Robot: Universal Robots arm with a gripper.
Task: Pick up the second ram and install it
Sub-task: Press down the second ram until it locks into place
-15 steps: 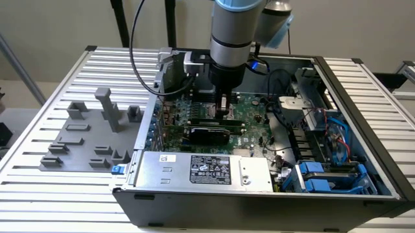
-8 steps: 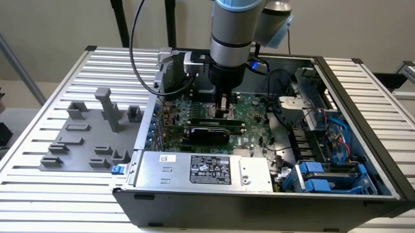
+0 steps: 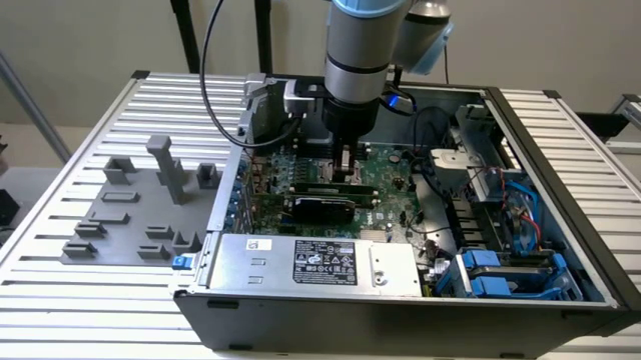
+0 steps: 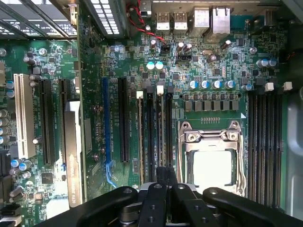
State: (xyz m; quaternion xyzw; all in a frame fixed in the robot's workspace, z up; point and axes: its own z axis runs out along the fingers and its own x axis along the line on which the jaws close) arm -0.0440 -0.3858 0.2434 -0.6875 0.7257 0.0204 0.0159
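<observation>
Now the gripper is down inside the computer case, right over the long black slots. Its fingers look pinched on the second ram, set edge-on at a slot, maybe not pushed in yet.

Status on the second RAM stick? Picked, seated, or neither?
Done: approach. The tool sits low inside the PC case, over the bank of memory slots beside the CPU socket. In hand: I cannot tell whether it carries the second ram. Left: I cannot confirm a stick seated in that bank, so treat the install as open.
</observation>
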